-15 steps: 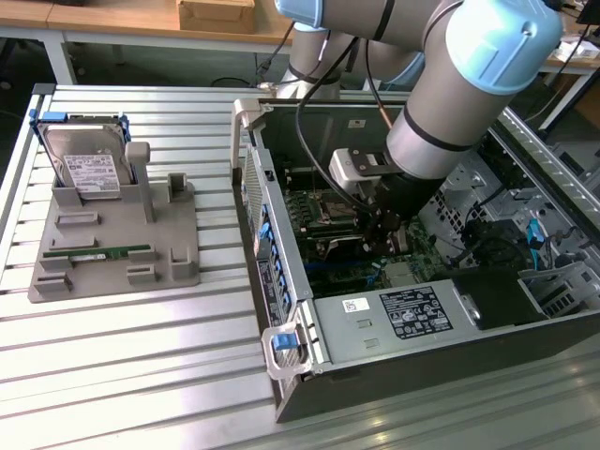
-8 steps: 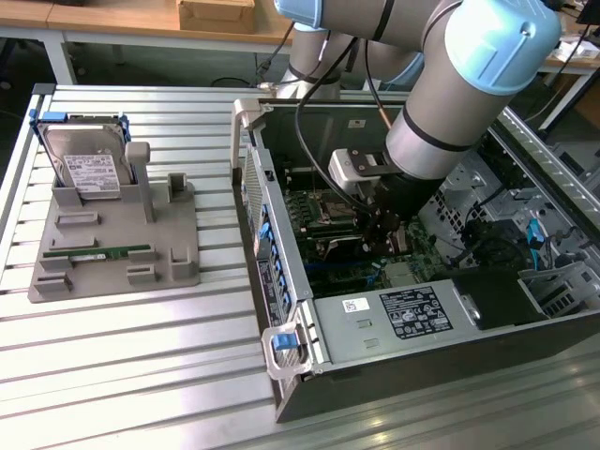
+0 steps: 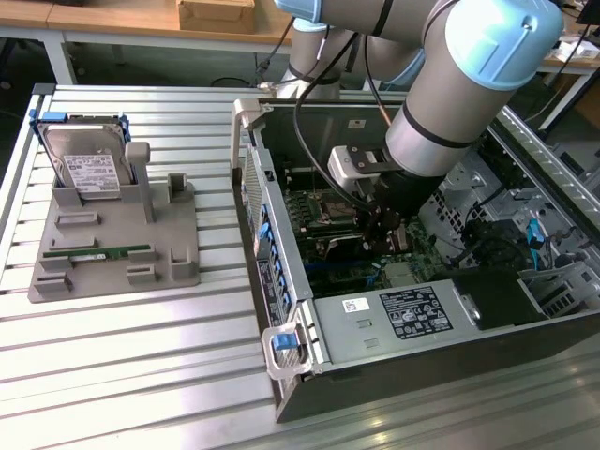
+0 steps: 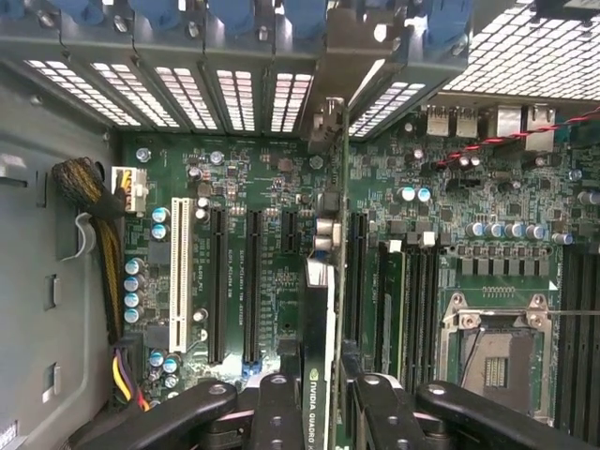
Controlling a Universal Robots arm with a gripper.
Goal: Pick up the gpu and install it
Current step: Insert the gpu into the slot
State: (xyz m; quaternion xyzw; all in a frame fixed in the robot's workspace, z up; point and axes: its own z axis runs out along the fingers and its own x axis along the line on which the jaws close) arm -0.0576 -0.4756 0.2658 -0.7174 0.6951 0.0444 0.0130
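In the wrist view the gpu (image 4: 317, 328) is seen edge-on, a thin dark card with a green-and-white label, held upright over the green motherboard (image 4: 272, 187). Its silver end bracket (image 4: 330, 122) reaches the slotted rear wall of the case. My gripper (image 4: 328, 398) is shut on the card, with one black finger (image 4: 279, 412) on each side of it. The card stands over the row of long black expansion slots (image 4: 251, 281), between two of them. In the exterior view my gripper (image 3: 389, 225) is down inside the open computer case (image 3: 281, 281).
A grey fixture tray (image 3: 112, 272) at the exterior view's left carries a silver hard drive (image 3: 84, 164) and a green memory stick (image 3: 98, 252). Inside the case are a white slot (image 4: 180, 272), a CPU socket (image 4: 492, 361), cable bundles (image 4: 89, 202) and a power supply (image 3: 412, 314).
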